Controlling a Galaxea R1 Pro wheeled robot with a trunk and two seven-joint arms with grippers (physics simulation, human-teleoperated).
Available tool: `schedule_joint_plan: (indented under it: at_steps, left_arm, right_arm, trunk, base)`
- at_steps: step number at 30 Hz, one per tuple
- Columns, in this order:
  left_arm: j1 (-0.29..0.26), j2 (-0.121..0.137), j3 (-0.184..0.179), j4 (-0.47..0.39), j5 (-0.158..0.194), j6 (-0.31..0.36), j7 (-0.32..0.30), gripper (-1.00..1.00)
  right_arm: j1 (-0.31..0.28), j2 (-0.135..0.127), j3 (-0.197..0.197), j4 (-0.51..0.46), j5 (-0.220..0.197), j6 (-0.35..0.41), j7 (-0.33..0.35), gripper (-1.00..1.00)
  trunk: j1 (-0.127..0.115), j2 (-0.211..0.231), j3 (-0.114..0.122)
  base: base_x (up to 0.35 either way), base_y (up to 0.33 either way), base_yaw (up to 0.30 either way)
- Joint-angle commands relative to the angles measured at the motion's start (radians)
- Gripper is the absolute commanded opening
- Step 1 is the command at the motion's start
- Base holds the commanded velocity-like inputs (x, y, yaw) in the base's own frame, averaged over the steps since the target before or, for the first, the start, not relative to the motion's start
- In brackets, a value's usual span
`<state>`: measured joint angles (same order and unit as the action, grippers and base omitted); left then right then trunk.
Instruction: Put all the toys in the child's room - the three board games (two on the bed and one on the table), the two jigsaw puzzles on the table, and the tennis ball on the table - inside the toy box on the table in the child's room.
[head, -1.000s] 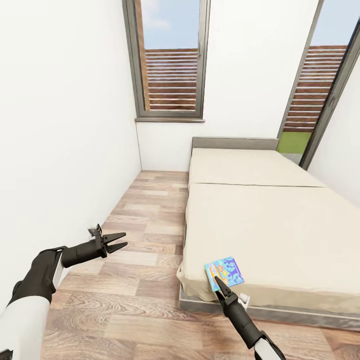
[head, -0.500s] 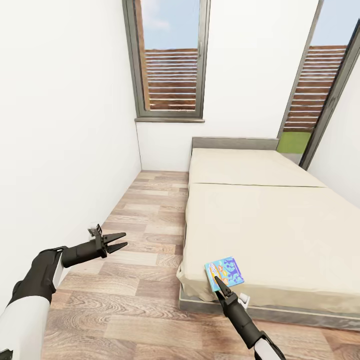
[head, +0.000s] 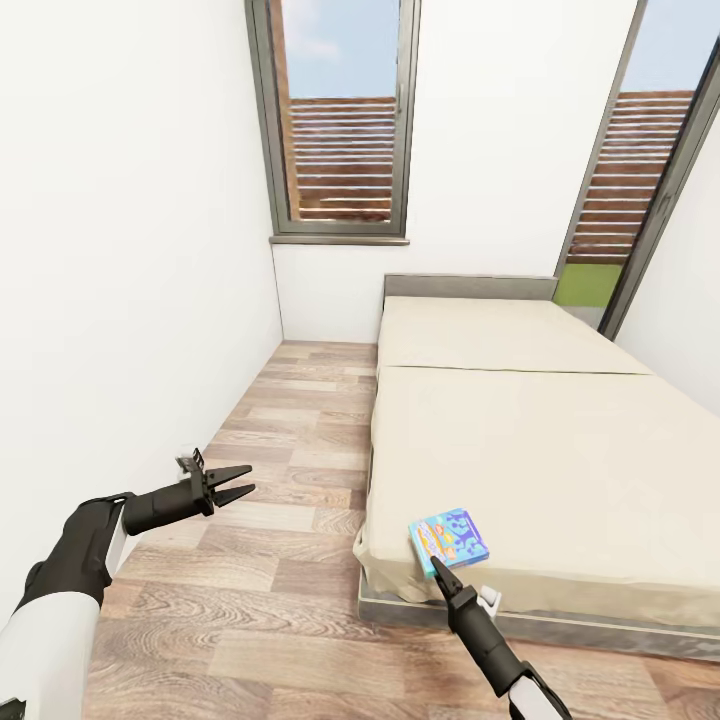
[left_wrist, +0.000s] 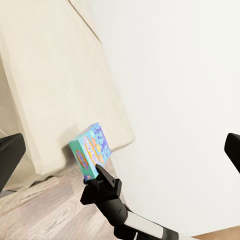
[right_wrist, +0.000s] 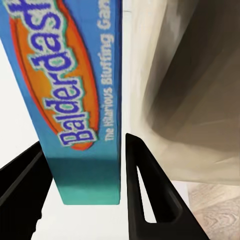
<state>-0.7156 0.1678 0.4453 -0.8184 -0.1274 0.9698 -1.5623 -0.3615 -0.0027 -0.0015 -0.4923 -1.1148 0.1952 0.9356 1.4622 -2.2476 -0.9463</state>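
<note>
Step in hand: fetching the small blue board game (head: 449, 540) from the bed (head: 530, 440). It is at the bed's near corner, by the floor-side edge. Right hand (head: 437, 570) at its near edge; in the right wrist view fingers (right_wrist: 145, 190) straddle the box edge, so gripping or about to, cannot tell contact for sure. Left hand (head: 232, 482) is spread wide and holds nothing, over the floor beside the bed. Next: carry it away from the bed. The box's far side is hard to see.
</note>
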Motion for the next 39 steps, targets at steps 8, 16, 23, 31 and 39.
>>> schedule_joint_plan:
  at_steps: [8, 16, 23, 31, 39]
  left_arm:
    - [-0.001, -0.001, 0.003, -0.001, -0.01, 0.01, -0.009, 1.0]
    - [-0.001, -0.001, 0.003, -0.001, -0.01, 0.01, -0.009, 1.0]
    - [-0.001, -0.001, 0.002, -0.001, -0.011, 0.01, -0.009, 1.0]
    - [-0.001, -0.001, 0.001, -0.001, -0.011, 0.01, -0.009, 1.0]
    - [-0.001, -0.001, 0.001, -0.001, -0.011, 0.01, -0.009, 1.0]
  right_arm:
    - [-0.001, 0.001, 0.0, 0.0, -0.01, 0.012, 0.003, -1.0]
    - [-0.001, 0.002, 0.001, 0.001, -0.01, 0.012, 0.002, -1.0]
    - [-0.001, 0.003, 0.001, 0.001, -0.01, 0.012, 0.001, -1.0]
    - [-0.002, 0.009, 0.002, -0.003, -0.007, 0.011, -0.013, -1.0]
    - [-0.006, 0.013, 0.009, -0.129, -0.008, 0.026, -0.161, -1.0]
  trunk:
    - [0.0, 0.0, -0.001]
    - [-0.004, 0.007, 0.002]
    - [-0.031, 0.056, 0.024]
    - [-0.062, 0.112, 0.049]
    - [-0.092, 0.168, 0.074]
  base:
    - [0.0, 0.0, 0.0]
    - [0.0, 0.0, 0.0]
    - [0.0, 0.0, 0.0]
    - [0.0, 0.0, 0.0]
    - [0.0, 0.0, 0.0]
